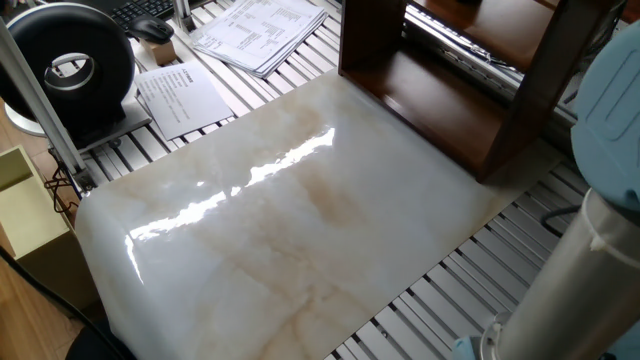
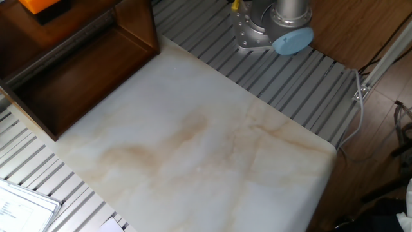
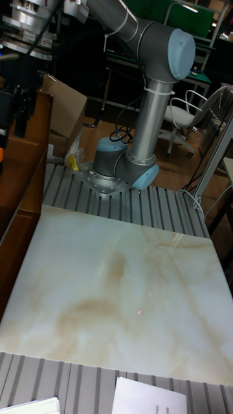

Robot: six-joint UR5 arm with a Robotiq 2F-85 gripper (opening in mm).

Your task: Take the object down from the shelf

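Object (image 2: 37, 5) sits on shelf (image 2: 96, 58), end effector (image 3: 14, 107) above it.

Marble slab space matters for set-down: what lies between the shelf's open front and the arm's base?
Only bare marble slab and slatted metal table lie between shelf and arm's base, per the other fixed view.

A slatted metal table (image 2: 302, 84) carries a marbled white slab (image 2: 193, 148), with the dark brown shelf (image 2: 77, 71) at the slab's far-left edge and papers (image 1: 255, 30) lying beyond it.

Shelf (image 2: 77, 71) dark brown; object (image 2: 37, 5) orange; slab (image 2: 193, 142) cream, tan-veined.
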